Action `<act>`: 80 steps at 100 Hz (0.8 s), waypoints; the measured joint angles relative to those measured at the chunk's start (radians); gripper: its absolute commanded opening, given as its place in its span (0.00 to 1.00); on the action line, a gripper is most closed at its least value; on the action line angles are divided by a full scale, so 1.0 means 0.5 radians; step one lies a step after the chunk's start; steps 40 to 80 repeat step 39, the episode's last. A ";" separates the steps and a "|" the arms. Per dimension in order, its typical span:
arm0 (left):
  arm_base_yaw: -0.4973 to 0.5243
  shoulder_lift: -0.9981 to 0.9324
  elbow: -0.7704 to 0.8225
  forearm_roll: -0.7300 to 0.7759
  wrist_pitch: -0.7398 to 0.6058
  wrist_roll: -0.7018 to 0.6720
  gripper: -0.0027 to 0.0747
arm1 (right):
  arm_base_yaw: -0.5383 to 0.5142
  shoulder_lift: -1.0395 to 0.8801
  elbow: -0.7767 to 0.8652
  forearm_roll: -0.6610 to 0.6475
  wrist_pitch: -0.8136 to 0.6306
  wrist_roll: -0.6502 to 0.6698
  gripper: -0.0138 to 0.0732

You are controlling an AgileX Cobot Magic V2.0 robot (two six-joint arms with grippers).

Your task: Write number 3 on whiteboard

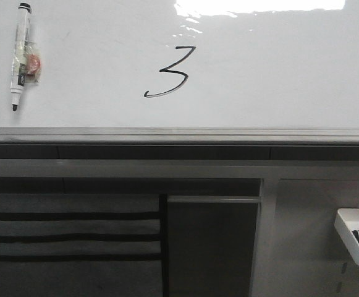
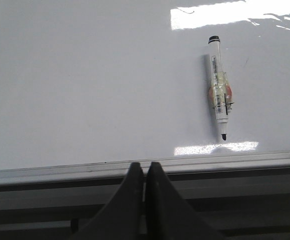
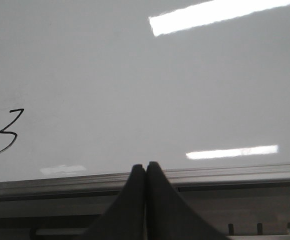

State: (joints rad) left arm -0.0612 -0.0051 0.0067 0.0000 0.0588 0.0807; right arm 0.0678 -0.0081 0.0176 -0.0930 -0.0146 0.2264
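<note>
A thin black slanted number 3 point(image 1: 168, 72) is drawn near the middle of the glossy whiteboard point(image 1: 278, 74); it also shows in the right wrist view point(image 3: 5, 133). A white marker point(image 1: 20, 55) with a black tip lies on the board at the far left, uncapped tip toward the rail; it also shows in the left wrist view point(image 2: 218, 85). My left gripper point(image 2: 145, 165) is shut and empty at the board's grey rail point(image 2: 234, 161), apart from the marker. My right gripper point(image 3: 145, 165) is shut and empty at the rail point(image 3: 234, 171), to the right of the 3. Neither gripper shows in the front view.
A grey metal rail point(image 1: 179, 133) runs along the board's near edge. Below it are dark shelves and a panel point(image 1: 213, 247). A small white tray point(image 1: 357, 235) with small items hangs at the lower right. Bright glare point(image 1: 259, 6) lies at the board's far edge.
</note>
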 measured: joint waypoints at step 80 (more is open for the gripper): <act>0.000 0.000 0.000 0.000 0.000 0.000 0.01 | 0.000 0.000 0.000 -0.008 0.000 0.005 0.07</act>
